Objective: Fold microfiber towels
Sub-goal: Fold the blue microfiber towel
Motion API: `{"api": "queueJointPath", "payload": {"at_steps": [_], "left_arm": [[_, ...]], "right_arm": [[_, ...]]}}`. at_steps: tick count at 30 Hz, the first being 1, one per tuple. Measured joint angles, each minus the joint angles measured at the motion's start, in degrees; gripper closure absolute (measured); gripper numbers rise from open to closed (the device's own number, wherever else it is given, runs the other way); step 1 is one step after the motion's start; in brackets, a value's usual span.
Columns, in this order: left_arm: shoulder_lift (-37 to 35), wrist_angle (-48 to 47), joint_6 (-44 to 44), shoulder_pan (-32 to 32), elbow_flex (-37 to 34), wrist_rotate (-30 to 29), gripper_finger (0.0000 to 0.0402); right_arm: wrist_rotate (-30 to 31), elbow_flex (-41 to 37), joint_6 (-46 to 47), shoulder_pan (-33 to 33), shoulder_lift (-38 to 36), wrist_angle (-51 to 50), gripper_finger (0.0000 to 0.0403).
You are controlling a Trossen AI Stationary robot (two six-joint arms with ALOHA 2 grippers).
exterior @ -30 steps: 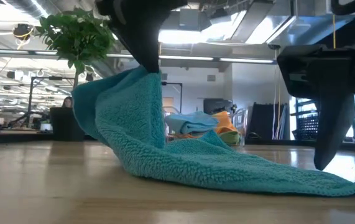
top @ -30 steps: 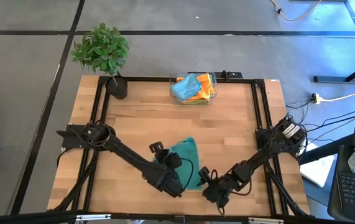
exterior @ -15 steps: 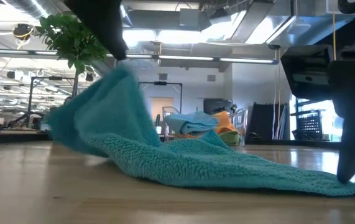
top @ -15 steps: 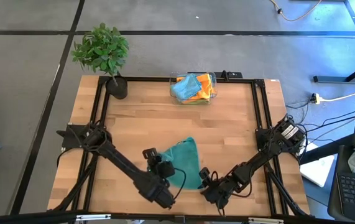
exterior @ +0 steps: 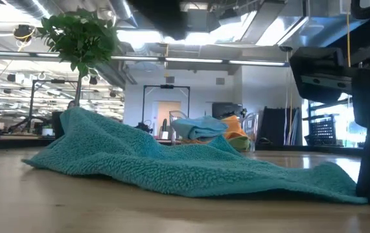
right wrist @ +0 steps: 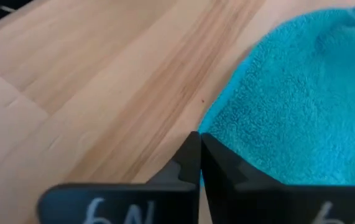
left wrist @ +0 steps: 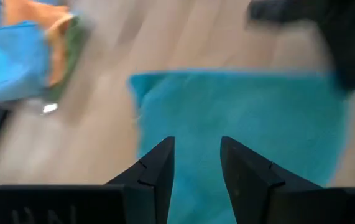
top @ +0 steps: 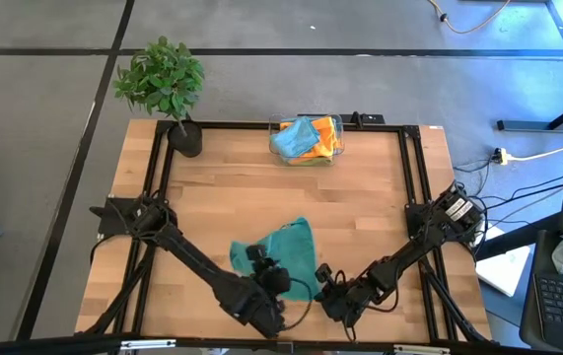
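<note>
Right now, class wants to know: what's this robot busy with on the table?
It is working on a teal towel spread near the table's front edge. The right gripper has shut on the towel's corner there. The left gripper hovers over the towel with its fingers apart, holding nothing. More towels sit in a clear bin at the back.

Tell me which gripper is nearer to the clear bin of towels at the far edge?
The two are nearly equal; the left looks slightly nearer. The left gripper is over the teal towel, the right gripper is shut at that towel's near right edge, both well short of the bin.
</note>
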Motion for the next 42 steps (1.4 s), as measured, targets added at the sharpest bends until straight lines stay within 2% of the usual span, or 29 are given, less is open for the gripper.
{"api": "queueJointPath", "payload": {"at_steps": [2, 6, 9, 12, 16, 19, 24, 29, 34, 38, 42], "left_arm": [[0.0, 6.4, 2.1, 1.0, 0.0, 2.0, 0.0279], [0.0, 14.6, 5.4, 2.6, 0.0, 10.9, 0.0279], [0.3, 18.0, 5.0, 3.1, 0.0, 16.2, 0.0279], [0.7, 17.5, 4.0, 3.0, 0.0, 20.5, 0.0279], [0.6, 17.5, 3.3, 2.0, 0.0, 21.0, 0.0279], [0.6, 17.1, 2.3, 0.9, 0.0, 20.9, 0.0279], [0.6, 16.7, 2.4, -0.4, 0.0, 20.9, 0.0281], [0.6, 17.4, 2.3, -0.2, 0.0, 20.7, 0.0283], [0.6, 22.1, 2.3, -0.2, 0.0, 19.9, 0.0280], [0.6, 29.9, 3.2, -0.1, 0.0, 19.8, 0.0281], [0.6, 37.9, 11.0, -0.7, 0.0, 21.5, 0.0281]], "right_arm": [[-0.4, -0.1, -2.3, -0.1, 0.1, 1.9, 0.0397], [0.1, -0.2, -3.5, 0.0, 0.2, 3.5, 0.0398], [-0.1, -0.2, -3.9, 1.1, -0.7, 4.1, 0.0399], [-0.6, 0.5, -6.3, 2.2, -2.4, 6.7, 0.0398], [-1.7, 1.4, -9.6, 2.8, -3.1, 12.0, 0.0398], [-7.0, 1.7, -8.5, 2.2, -2.8, 16.9, 0.0398], [-10.7, 1.7, -5.0, 1.1, -2.5, 16.4, 0.0380], [-5.9, 1.7, -6.8, 1.2, -2.6, 13.1, 0.0315], [6.0, 1.7, -7.9, 1.5, -4.9, 7.1, 0.0246], [16.1, 1.7, -4.6, 3.8, -9.7, -4.4, 0.0212], [21.2, 1.7, 2.6, 6.7, -15.3, -19.0, 0.0206]]}}
